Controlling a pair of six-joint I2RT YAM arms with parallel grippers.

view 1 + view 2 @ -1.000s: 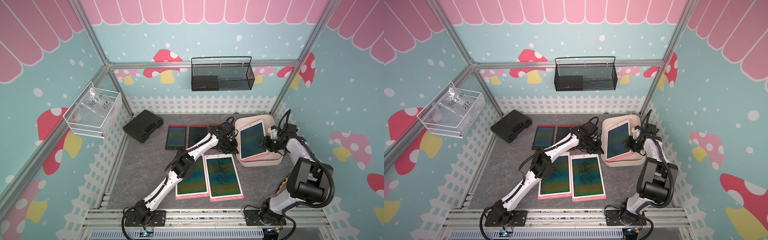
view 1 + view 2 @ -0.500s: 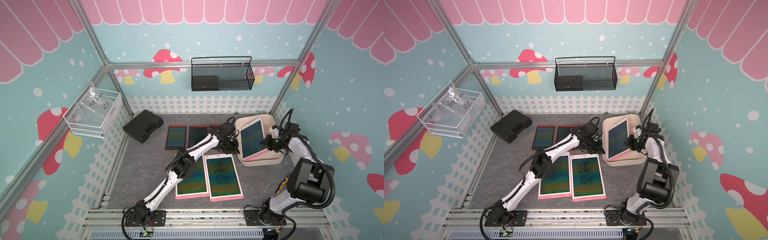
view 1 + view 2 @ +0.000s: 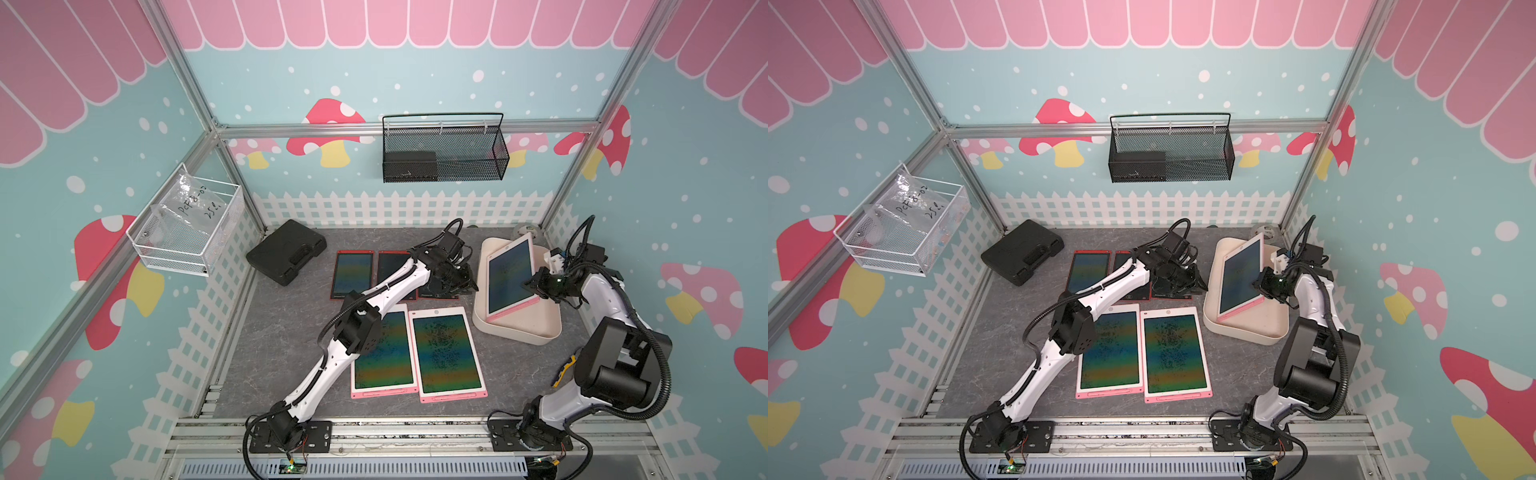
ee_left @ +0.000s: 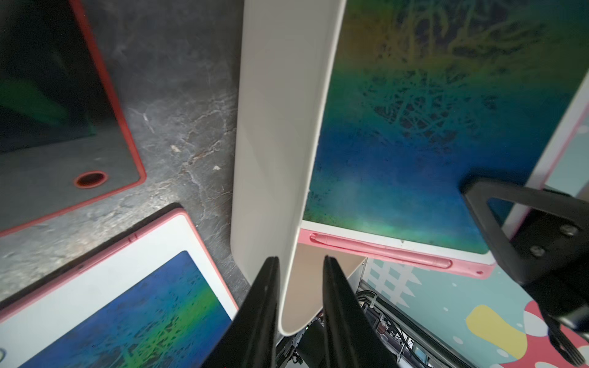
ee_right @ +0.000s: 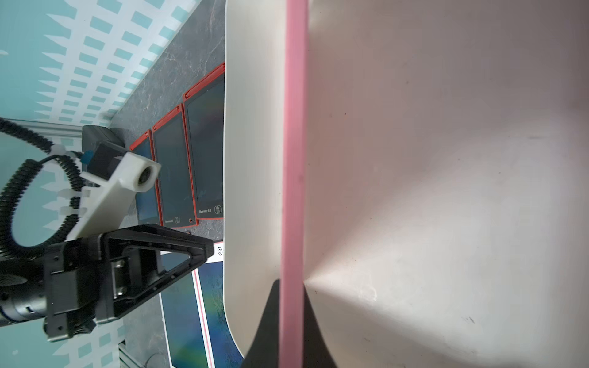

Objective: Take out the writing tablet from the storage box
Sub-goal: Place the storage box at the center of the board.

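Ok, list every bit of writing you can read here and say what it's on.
"PcF8-02": handwritten on the clear bag in the white wire basket.
"25e.": handwritten below it on the same bag; the last mark is unclear.
Red tablet: white brand print on its lower border, too blurred to read.
Pink tablets: a round mark only, no words.

Top views overlook everything; wrist cameras closely face the storage box (image 4: pixel 280 127).
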